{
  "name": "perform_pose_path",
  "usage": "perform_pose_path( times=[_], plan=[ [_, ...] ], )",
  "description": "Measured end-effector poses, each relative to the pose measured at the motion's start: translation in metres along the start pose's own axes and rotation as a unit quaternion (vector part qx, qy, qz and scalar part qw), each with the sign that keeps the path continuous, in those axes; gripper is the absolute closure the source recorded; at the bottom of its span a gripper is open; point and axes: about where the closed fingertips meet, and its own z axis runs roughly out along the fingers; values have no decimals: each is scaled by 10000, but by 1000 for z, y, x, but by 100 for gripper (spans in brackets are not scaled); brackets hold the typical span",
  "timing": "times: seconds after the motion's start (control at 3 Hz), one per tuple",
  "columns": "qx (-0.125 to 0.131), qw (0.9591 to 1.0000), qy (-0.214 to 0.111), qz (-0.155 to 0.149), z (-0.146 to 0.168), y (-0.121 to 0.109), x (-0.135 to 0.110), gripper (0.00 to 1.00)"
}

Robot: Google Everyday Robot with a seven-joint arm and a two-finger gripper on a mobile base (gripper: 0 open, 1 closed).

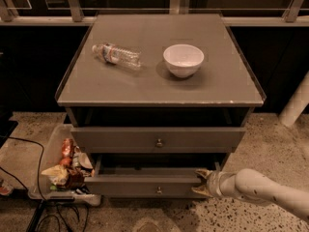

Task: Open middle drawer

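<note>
Camera view looks down on a grey square-topped cabinet [159,88] standing on a speckled stone floor [270,144]. The middle drawer [125,186], a wide grey flat front with one small round metal knob [159,190], is the lower of the two fronts that show. It stands part way out of the cabinet, farther forward than the front above, and a strip of its shadowed inside is exposed behind its top edge.

The tan pincer [199,182] sits at the right end of that drawer front, low and just beside the cabinet's right corner, touching or all but touching the front. Whether it clamps the front or only rests against it I cannot tell. Its white rounded arm [268,190] runs off to the lower right edge.

Above it, the upper grey drawer front [116,139] carries its own round metal knob [159,142], with a dark gap between it and the cabinet top.

On the surface lie a clear plastic water bottle [117,55] on its side, toward the left, and a white round bowl [183,59] upright near the middle, the two apart.

On the floor to the left, a clear plastic bin [48,151] holds crumpled snack wrappers [65,166], just beside the open drawer's left end. Black cables [34,211] trail in front of it.
</note>
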Motion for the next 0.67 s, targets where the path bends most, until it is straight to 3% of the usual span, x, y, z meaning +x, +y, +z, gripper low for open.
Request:
perform_pose_path(
  times=[0.33, 0.67],
  plan=[
    [0, 10000, 0, 0, -2, -1, -2, 84],
    [-126, 9999, -63, -52, -3, 12, -6, 100]
  ],
)
